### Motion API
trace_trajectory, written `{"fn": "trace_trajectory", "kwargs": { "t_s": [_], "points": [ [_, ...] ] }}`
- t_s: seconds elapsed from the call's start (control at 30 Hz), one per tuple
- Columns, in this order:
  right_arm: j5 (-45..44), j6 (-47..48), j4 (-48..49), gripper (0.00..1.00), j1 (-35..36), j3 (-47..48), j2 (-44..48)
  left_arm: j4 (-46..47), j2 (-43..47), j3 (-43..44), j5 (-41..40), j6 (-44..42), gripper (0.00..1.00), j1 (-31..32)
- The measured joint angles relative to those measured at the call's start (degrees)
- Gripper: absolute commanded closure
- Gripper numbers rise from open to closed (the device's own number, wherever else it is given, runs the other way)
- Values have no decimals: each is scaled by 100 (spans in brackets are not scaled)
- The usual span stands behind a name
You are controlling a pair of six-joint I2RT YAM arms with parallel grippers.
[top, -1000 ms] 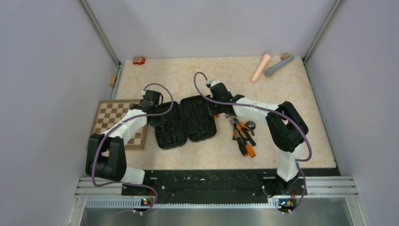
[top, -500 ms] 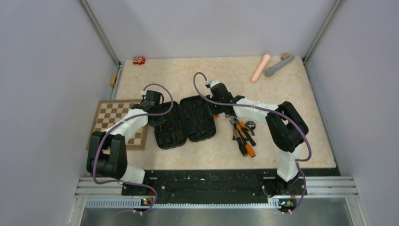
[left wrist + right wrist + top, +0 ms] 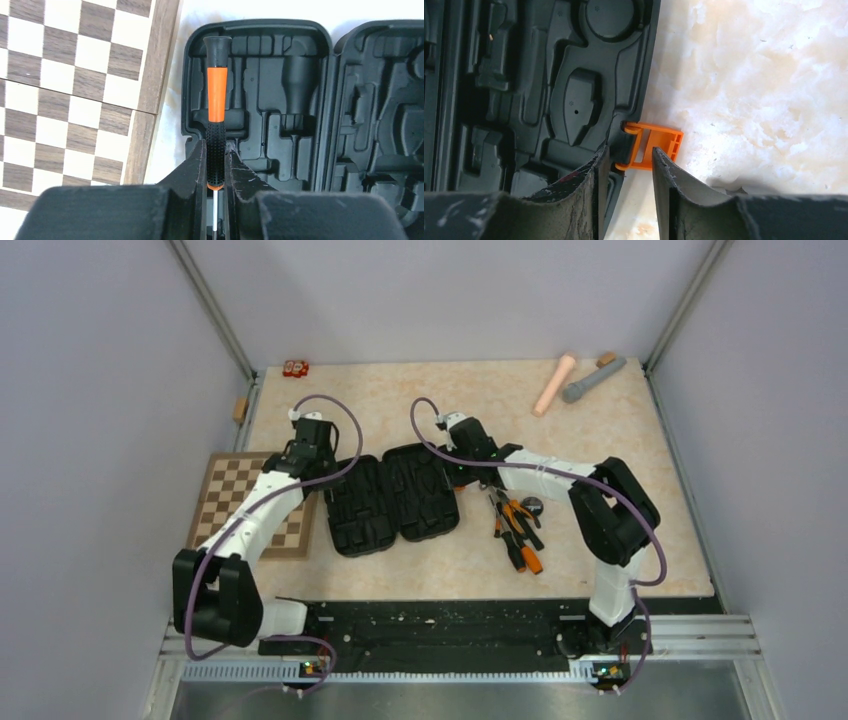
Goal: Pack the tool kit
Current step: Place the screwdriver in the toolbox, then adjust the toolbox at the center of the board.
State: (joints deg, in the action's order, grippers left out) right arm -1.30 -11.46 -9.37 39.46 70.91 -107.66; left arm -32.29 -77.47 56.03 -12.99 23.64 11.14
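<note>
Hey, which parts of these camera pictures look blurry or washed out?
Left wrist view: screwdriver sharp, body of the left gripper blurred, table beside the case washed out white. Right wrist view: orange latch crisp, right gripper softer toward the lens. Top external view: even light, soft shadows.

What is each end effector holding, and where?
Left end effector: screwdriver, pinched at its black knurled grip. Right end effector straddles the orange latch; grip unclear.

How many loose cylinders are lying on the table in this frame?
2. A pink cylinder and a grey cylinder lie close together near the far right corner of the table, well beyond the open case. None seems hidden.
</note>
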Motion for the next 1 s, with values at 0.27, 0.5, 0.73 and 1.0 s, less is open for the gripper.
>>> {"fn": "trace_trajectory", "kwargs": {
  "t_s": [0.27,0.5,0.73,1.0],
  "points": [
    [44,48,-369,48,0,90,278,-275,570,11,-17,-131,100,-7],
    [164,24,-387,47,0,485,205,-387,1213,-79,-57,-170,100,-11],
    [232,-15,-378,53,0,752,-262,-420,1403,-208,-127,-216,100,-11],
    [153,-4,-494,80,7,754,-605,-442,1403,-249,-120,-258,100,-11]
  ]
}}
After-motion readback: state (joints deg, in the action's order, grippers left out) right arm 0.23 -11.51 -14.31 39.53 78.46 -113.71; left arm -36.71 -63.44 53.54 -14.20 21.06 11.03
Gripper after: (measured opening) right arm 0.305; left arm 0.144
